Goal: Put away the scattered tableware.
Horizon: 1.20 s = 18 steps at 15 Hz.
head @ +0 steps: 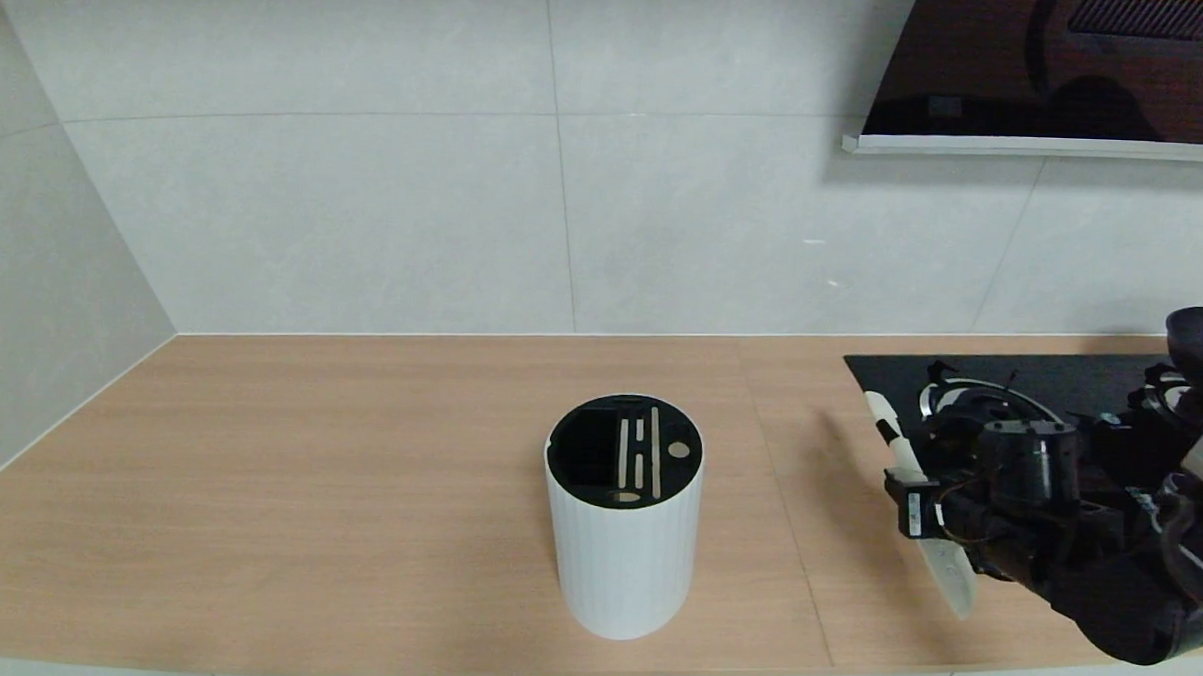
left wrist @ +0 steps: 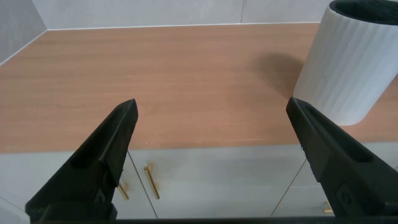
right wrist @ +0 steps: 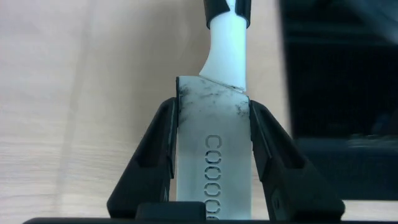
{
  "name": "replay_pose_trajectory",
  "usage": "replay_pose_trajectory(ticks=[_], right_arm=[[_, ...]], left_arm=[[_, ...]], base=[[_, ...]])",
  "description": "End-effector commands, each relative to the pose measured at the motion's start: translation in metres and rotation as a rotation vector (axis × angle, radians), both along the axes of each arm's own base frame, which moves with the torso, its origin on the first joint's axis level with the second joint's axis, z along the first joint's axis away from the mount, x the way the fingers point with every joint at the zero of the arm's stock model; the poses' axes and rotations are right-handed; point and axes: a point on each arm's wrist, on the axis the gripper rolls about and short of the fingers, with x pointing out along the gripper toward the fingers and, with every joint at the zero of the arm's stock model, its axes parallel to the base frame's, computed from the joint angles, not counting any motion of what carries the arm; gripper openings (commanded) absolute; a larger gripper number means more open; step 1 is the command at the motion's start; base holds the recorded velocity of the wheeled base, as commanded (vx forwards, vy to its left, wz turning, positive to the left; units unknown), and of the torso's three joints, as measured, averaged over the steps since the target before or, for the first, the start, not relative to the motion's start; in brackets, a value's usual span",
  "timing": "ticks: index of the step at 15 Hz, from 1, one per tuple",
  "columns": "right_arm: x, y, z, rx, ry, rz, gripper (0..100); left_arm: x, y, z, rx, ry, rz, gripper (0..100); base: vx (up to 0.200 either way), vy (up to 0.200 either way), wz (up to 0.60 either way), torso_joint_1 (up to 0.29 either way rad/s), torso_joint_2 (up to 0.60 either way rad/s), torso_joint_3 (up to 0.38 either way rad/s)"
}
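Observation:
A white ribbed cylindrical holder (head: pixel 623 519) with a black slotted top stands upright in the middle of the wooden counter (head: pixel 357 470). To its right, my right gripper (head: pixel 916 509) is shut on a white knife (head: pixel 893 438). It grips the blade, the handle points toward the wall, and the knife hangs above the counter. In the right wrist view the fingers (right wrist: pixel 163 155) clamp the blade of the knife (right wrist: pixel 214 130) from both sides. My left gripper (left wrist: pixel 211 107) stands open over the counter's front edge, with the holder (left wrist: pixel 348 62) off to one side of it.
A black cooktop (head: pixel 1060 379) lies at the counter's right end, behind the right arm. A dark range hood (head: pixel 1051 74) hangs above it. Tiled walls close the back and the left. Below the counter's front edge are cabinet doors with brass handles (left wrist: pixel 151 180).

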Motion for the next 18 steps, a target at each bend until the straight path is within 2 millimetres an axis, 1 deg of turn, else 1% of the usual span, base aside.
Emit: replay_pose_trajectory(ticks=[1, 4, 5, 6, 7, 8, 9, 10, 11, 13, 14, 15, 16, 17, 18], right_arm=[[-0.020, -0.002, 0.051, 0.031, -0.118, 0.014, 0], [-0.035, -0.001, 0.077, 0.049, -0.195, 0.035, 0], [-0.041, 0.002, 0.082, 0.052, -0.210, 0.049, 0], [-0.046, 0.003, 0.088, 0.053, -0.229, 0.060, 0], [-0.049, 0.005, 0.094, 0.052, -0.249, 0.073, 0], [-0.050, 0.007, 0.096, 0.054, -0.258, 0.081, 0], [-0.050, 0.011, 0.100, 0.058, -0.260, 0.101, 0], [-0.049, 0.012, 0.103, 0.059, -0.255, 0.108, 0], [-0.046, 0.013, 0.108, 0.062, -0.245, 0.128, 0], [-0.037, 0.020, 0.127, 0.075, -0.241, 0.170, 0], [-0.033, 0.029, 0.137, 0.078, -0.234, 0.197, 0], [-0.029, 0.036, 0.145, 0.081, -0.237, 0.217, 0], [-0.028, 0.048, 0.153, 0.085, -0.235, 0.250, 0], [-0.026, 0.067, 0.163, 0.092, -0.233, 0.300, 0], [-0.026, 0.067, 0.163, 0.092, -0.233, 0.300, 0]], left_arm=[[0.000, 0.000, 0.000, -0.001, 0.000, 0.001, 100], [0.000, 0.000, 0.000, -0.001, -0.002, 0.012, 100], [-0.001, 0.001, 0.004, 0.001, -0.029, 0.047, 100], [-0.002, 0.002, 0.013, -0.004, -0.086, 0.072, 100], [-0.004, 0.002, 0.018, -0.006, -0.095, 0.067, 100], [-0.004, 0.001, 0.017, -0.003, -0.077, 0.055, 100], [-0.004, -0.001, 0.021, 0.019, 0.010, -0.043, 100], [-0.003, -0.002, 0.029, 0.025, 0.042, -0.101, 100], [-0.001, -0.004, 0.046, 0.020, 0.071, -0.181, 100], [0.017, -0.006, 0.075, 0.009, 0.156, -0.294, 100], [0.034, -0.008, 0.096, -0.004, 0.205, -0.349, 100], [0.046, -0.009, 0.107, -0.013, 0.235, -0.401, 100], [0.059, -0.011, 0.119, -0.019, 0.244, -0.470, 100], [0.084, -0.016, 0.139, -0.029, 0.250, -0.601, 100], [0.084, -0.016, 0.139, -0.029, 0.250, -0.601, 100]], base=[[0.000, 0.000, 0.00, 0.000, 0.00, 0.000], [0.000, 0.000, 0.00, 0.000, 0.00, 0.000], [0.000, 0.000, 0.00, 0.000, 0.00, 0.000], [0.000, 0.000, 0.00, 0.000, 0.00, 0.000], [0.000, 0.000, 0.00, 0.000, 0.00, 0.000], [0.000, 0.000, 0.00, 0.000, 0.00, 0.000], [0.000, 0.000, 0.00, 0.000, 0.00, 0.000], [0.000, 0.000, 0.00, 0.000, 0.00, 0.000], [0.000, 0.000, 0.00, 0.000, 0.00, 0.000], [0.000, 0.000, 0.00, 0.000, 0.00, 0.000], [0.000, 0.000, 0.00, 0.000, 0.00, 0.000], [0.000, 0.000, 0.00, 0.000, 0.00, 0.000], [0.000, 0.000, 0.00, 0.000, 0.00, 0.000], [0.000, 0.000, 0.00, 0.000, 0.00, 0.000], [0.000, 0.000, 0.00, 0.000, 0.00, 0.000]])
